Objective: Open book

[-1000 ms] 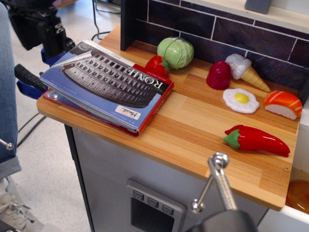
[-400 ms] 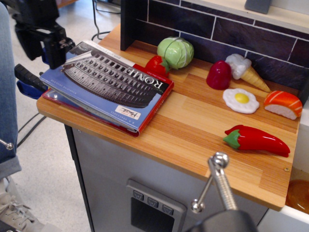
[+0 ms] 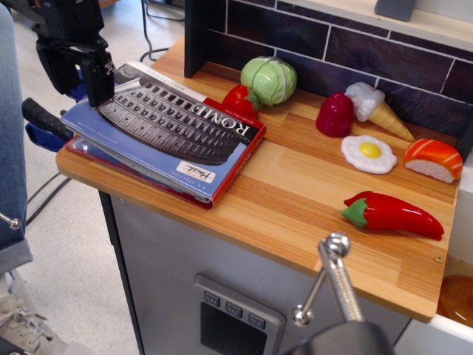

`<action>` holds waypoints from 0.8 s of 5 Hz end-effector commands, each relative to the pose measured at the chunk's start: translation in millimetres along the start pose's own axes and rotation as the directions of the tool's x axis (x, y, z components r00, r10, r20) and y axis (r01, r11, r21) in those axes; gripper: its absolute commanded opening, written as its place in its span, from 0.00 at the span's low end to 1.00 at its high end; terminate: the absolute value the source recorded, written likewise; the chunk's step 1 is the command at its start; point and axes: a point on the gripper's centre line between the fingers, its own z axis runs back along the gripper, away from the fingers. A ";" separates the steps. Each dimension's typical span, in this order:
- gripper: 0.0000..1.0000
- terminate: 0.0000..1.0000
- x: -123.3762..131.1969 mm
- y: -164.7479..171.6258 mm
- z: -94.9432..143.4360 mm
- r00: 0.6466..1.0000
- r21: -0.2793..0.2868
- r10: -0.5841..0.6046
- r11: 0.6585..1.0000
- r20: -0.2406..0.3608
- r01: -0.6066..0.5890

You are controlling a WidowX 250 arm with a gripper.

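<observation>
Since the earlier frames the black fingers have moved right and now overlap the far-left corner of the large thin blue softcover book; whether they grip it cannot be told. The closed book lies at the wooden bench's left end, white "ROME" readable, its small white label illegible

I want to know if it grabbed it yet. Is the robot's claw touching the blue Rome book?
Cannot tell. In the one view, the gripper overlaps the book at its far corner, with no contact or gap showing plainly.
</observation>
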 end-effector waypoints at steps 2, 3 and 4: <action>1.00 0.00 -2.6 -20.7 1.4 0.999 0.001 0.018 1.000 0.051 -0.018; 1.00 0.00 -3.8 -25.1 5.6 0.997 -0.003 0.010 1.000 0.071 -0.010; 1.00 0.00 -8.7 -34.5 15.6 0.995 -0.015 -0.017 1.000 0.096 0.019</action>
